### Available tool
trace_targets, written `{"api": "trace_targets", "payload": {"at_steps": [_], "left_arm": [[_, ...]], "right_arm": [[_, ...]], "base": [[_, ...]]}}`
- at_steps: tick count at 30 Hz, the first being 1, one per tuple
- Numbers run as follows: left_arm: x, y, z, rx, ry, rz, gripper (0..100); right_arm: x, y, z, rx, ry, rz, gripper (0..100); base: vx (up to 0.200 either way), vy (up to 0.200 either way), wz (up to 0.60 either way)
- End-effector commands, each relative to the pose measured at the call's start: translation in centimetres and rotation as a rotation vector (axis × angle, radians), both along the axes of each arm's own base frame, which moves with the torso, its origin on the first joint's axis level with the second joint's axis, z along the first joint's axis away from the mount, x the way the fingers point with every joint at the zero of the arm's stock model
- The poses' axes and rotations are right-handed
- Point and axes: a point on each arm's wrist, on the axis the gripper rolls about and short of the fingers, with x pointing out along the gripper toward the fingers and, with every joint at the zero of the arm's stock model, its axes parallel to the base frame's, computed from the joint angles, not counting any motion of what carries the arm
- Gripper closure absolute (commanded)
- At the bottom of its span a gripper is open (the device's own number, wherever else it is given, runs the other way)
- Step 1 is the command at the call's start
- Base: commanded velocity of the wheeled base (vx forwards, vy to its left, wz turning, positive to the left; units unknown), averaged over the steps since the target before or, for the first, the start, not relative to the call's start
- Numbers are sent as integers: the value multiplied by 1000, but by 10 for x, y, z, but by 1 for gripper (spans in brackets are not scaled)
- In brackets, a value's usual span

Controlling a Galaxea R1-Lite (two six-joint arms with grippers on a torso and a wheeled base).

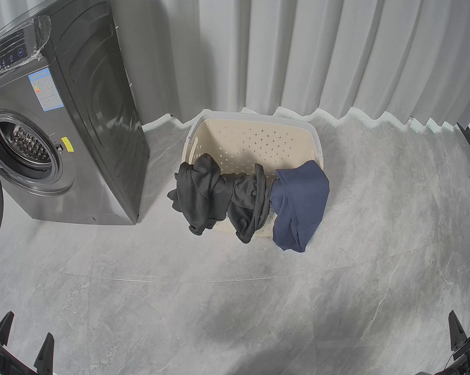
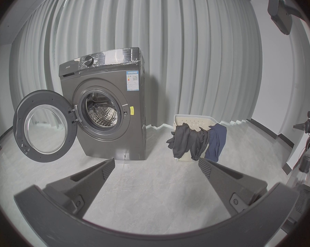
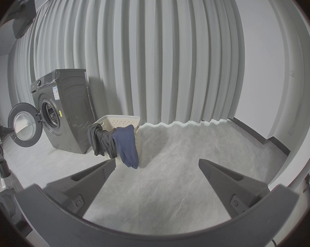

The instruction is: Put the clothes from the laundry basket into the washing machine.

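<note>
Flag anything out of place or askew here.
The dark grey garment and the blue garment hang over the front rim of the basket instead of lying inside. Loose plastic film covers the top of the washer.

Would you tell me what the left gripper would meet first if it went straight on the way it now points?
Likely the floor: the left gripper aims slightly down, short of the gap between washing machine and laundry basket, though depth is unclear.

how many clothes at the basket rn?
2 distinct: a dark grey garment draped over the basket front rim, on the washer side; a blue garment beside it, over the right corner. The grey bundle may hide a second piece.
</note>
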Motion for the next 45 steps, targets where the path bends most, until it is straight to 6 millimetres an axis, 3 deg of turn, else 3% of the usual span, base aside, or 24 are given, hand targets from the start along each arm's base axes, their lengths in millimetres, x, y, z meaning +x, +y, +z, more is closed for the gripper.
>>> {"api": "trace_targets", "payload": {"at_steps": [1, 24, 45], "left_arm": [[0, 0, -5, 0, 0, 0, 0], [0, 0, -5, 1, -2, 0, 0], [0, 0, -5, 1, -2, 0, 0]], "right_arm": [[0, 0, -5, 0, 1, -1, 0], [0, 0, -5, 0, 1, -1, 0], [0, 0, -3, 3, -15, 1, 0]], "base": [[200, 0, 0], [200, 0, 0], [0, 0, 0]]}}
